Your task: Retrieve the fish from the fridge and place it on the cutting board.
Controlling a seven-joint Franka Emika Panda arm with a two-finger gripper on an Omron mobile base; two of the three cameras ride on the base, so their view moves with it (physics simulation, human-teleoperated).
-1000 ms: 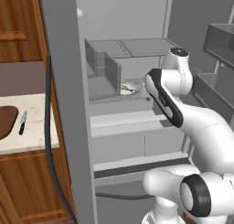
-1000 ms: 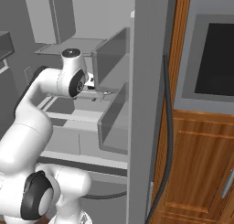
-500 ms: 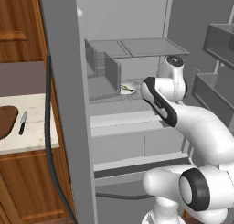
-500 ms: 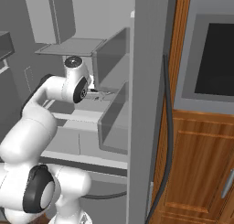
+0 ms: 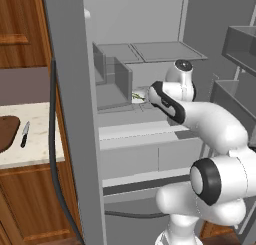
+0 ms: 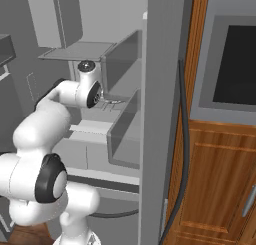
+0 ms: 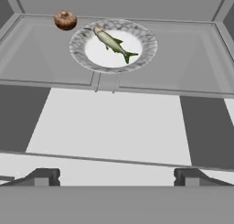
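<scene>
Open fridge [image 5: 70,89] with the arm reaching onto a middle shelf. In the hand view, the fish [image 7: 112,43] lies diagonally on a white round plate [image 7: 141,54] with a patterned rim, head toward the upper left, tail toward the lower right. A small brown round thing [image 7: 65,20] (its kind cannot be told) sits on the shelf just beside the plate's upper-left edge. The gripper [image 7: 116,176] hangs well short of the plate, jaws spread wide and holding nothing, with its two dark fingertips [image 7: 43,176] far apart. To the left of the fridge, the cutting board [image 5: 7,132] rests on the pale counter [image 5: 40,144], a black-handled knife [image 5: 24,134] lying just beside it.
</scene>
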